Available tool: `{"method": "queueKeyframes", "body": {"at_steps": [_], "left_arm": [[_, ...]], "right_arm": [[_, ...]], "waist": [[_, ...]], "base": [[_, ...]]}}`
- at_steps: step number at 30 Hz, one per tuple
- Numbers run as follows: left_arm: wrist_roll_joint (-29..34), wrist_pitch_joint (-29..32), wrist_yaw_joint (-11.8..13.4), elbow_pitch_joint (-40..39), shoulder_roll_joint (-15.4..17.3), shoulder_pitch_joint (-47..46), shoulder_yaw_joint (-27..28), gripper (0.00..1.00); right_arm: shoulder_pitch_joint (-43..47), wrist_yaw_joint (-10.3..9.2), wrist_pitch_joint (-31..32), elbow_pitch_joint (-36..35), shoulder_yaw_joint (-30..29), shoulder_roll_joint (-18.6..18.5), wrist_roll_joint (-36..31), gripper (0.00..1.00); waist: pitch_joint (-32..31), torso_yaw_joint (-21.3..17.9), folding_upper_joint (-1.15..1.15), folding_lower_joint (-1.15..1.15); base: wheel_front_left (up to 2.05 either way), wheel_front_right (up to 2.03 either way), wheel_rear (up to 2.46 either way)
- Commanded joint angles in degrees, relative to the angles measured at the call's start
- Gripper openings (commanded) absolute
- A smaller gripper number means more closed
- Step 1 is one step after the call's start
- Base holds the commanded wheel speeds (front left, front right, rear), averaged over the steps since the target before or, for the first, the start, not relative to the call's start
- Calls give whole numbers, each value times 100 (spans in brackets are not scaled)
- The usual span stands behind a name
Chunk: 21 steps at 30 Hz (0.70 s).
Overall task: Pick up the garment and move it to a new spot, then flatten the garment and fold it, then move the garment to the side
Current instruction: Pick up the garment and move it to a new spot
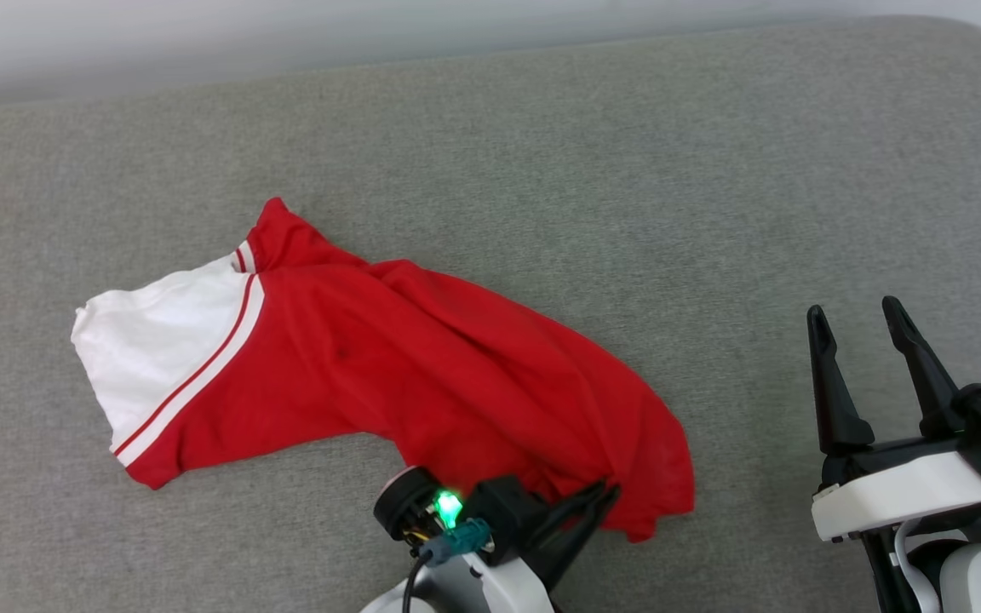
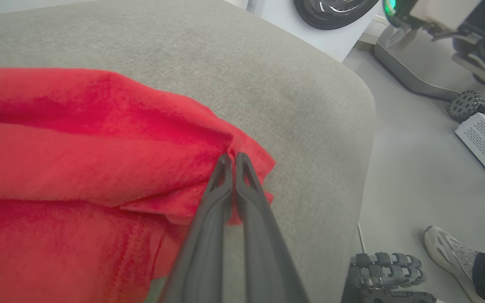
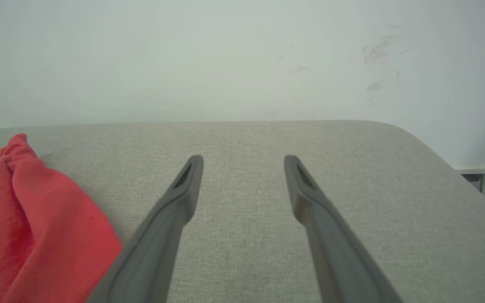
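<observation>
I am a two-armed robot looking down on a wide grey cushion [image 1: 627,170]. A red shirt [image 1: 422,358] lies crumpled across the left and centre of the head view, gathered into long folds. Its white sleeve [image 1: 158,340], edged with red stripe trim, is spread at the far left. No lettering shows, so the front is probably face down or folded in. At the bottom centre, my left gripper [image 1: 601,498] reaches in from below, its fingers pressed together on the shirt's lower right edge. In the left wrist view the cloth puckers toward the tips, which tells me a fold is pinched between them. I judge this hold is meant for lifting or dragging the shirt to a new spot. My right gripper [image 1: 852,308] is at the lower right, fingers wide apart and pointing up the frame. It is over bare cushion, well apart from the shirt and holding nothing, likely kept free to take a second corner when the shirt needs spreading flat.
</observation>
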Motion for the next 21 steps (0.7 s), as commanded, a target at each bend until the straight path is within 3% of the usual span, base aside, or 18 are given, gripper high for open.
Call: {"method": "queueKeyframes", "body": {"at_steps": [1, 2, 3, 4, 5, 8, 12, 21], "left_arm": [[5, -9, -37, 23, 8, 34, -49, 0], [11, -32, -47, 53, -10, 20, -109, 5], [-2, -61, -70, 81, -22, -2, -145, 33], [-7, -110, -80, 86, -39, -38, -170, 71], [-1, -158, -83, 91, -64, -75, -193, 98], [33, -357, -64, 60, -124, -152, -160, 100], [39, -673, 140, -38, -185, -228, 65, 100], [-99, -1105, 848, -101, -137, -11, 854, 100]], "right_arm": [[-76, -3, -39, 17, -1, 3, -34, 100], [-98, -3, -46, 41, -2, 3, -37, 100], [-109, -3, -54, 54, -5, 3, -40, 100], [-108, -3, -53, 73, -4, 3, -46, 100], [-112, -3, -53, 98, -8, 3, -48, 100], [-81, -3, -43, 158, -22, 3, -64, 100], [23, -3, 25, 228, -19, 3, -73, 100], [279, -3, 161, 282, -30, 3, -57, 100]], "waist": [[53, 60, 0, -1], [46, 84, 0, -1], [22, 110, 0, -1], [-16, 135, 0, -1], [-68, 162, 0, -1], [-287, 263, 0, -1], [-591, 393, 0, -1], [-1114, 638, 0, -1]], "base": [[0, 0, 0], [0, 0, 0], [0, 0, 0], [0, 0, 0], [0, 0, 0], [0, 0, 0], [0, 0, 0], [0, 0, 0]]}}
